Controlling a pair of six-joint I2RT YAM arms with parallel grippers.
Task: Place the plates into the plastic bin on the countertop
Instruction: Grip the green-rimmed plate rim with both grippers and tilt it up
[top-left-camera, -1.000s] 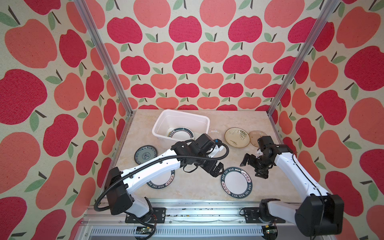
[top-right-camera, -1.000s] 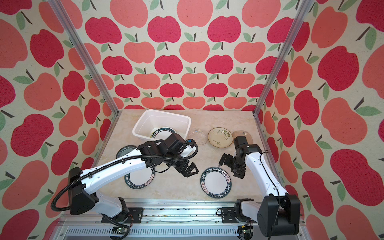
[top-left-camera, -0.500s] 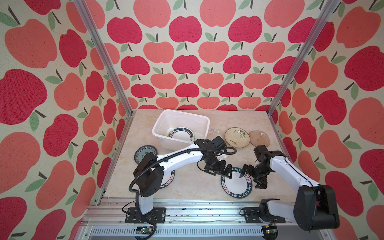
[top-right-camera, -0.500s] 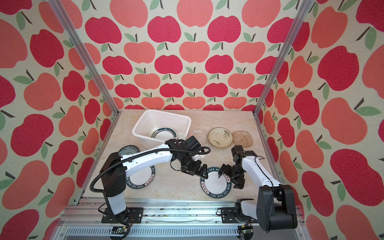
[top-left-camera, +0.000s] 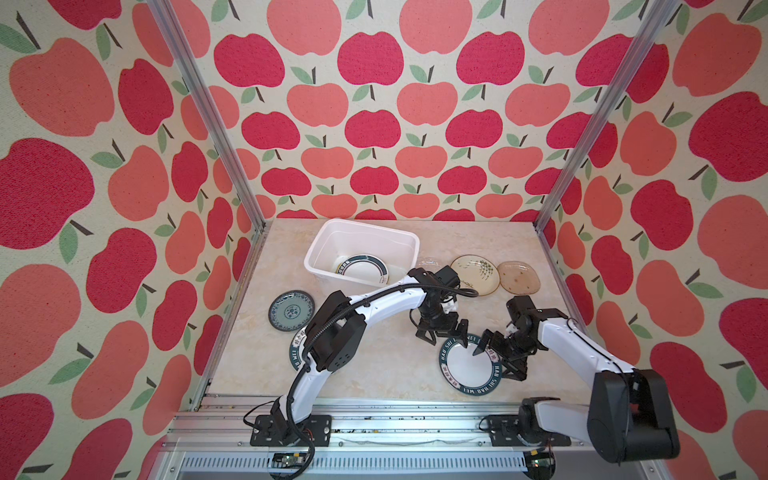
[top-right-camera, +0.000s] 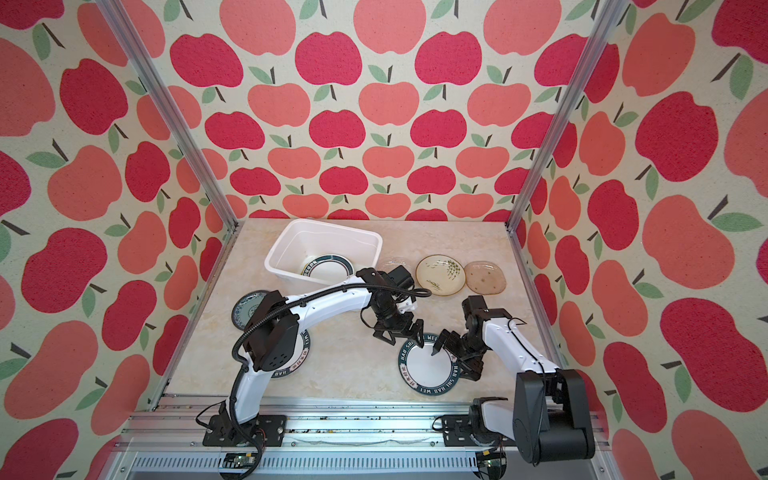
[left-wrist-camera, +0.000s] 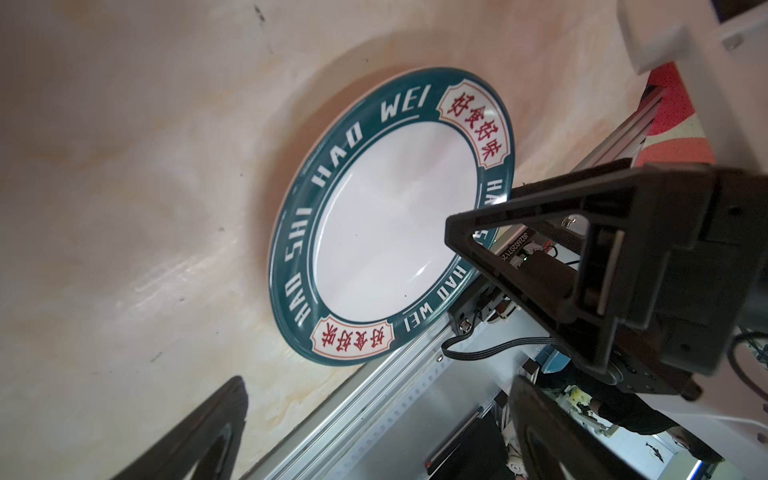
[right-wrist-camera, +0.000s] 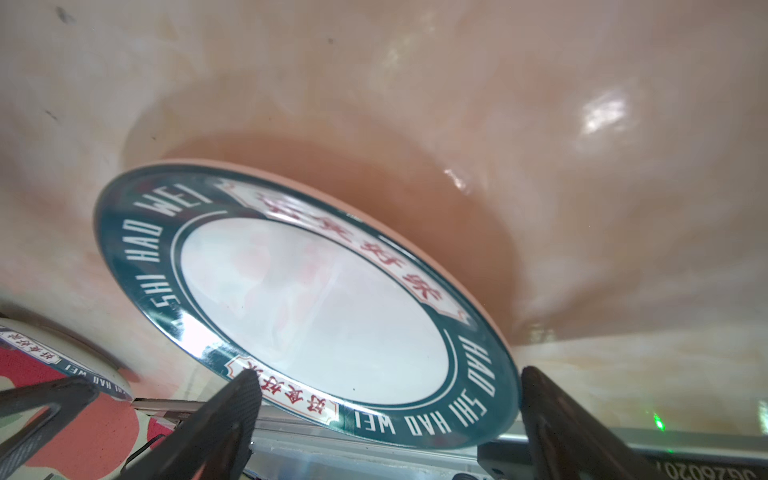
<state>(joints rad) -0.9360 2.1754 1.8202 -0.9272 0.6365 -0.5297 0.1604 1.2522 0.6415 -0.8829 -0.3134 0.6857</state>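
Observation:
A white plate with a dark green lettered rim (top-left-camera: 469, 365) (top-right-camera: 428, 370) lies flat near the countertop's (top-left-camera: 374, 365) front edge. My right gripper (top-left-camera: 498, 357) (right-wrist-camera: 390, 384) is open at that plate's right rim, one finger over the rim and one outside it, nothing gripped. Open too, my left gripper (top-left-camera: 446, 338) (left-wrist-camera: 378, 386) hovers just behind the plate's (left-wrist-camera: 390, 216) far rim. The white plastic bin (top-left-camera: 316, 257) (top-right-camera: 274, 257) stands at the back with one green-rimmed plate (top-left-camera: 361, 266) inside. Another green-rimmed plate (top-left-camera: 297, 353) lies partly hidden under the left arm.
A blue patterned plate (top-left-camera: 291, 309) sits at the left. A cream leaf-painted plate (top-left-camera: 476, 274), a brown glass plate (top-left-camera: 518, 277) and a clear glass dish (top-left-camera: 428, 262) lie right of the bin. Aluminium rails (top-left-camera: 374, 411) edge the front.
The left arm's elbow has swung right and its gripper crept right toward the front plate. The right gripper has dropped forward and left onto that plate's rim. Both stayed open.

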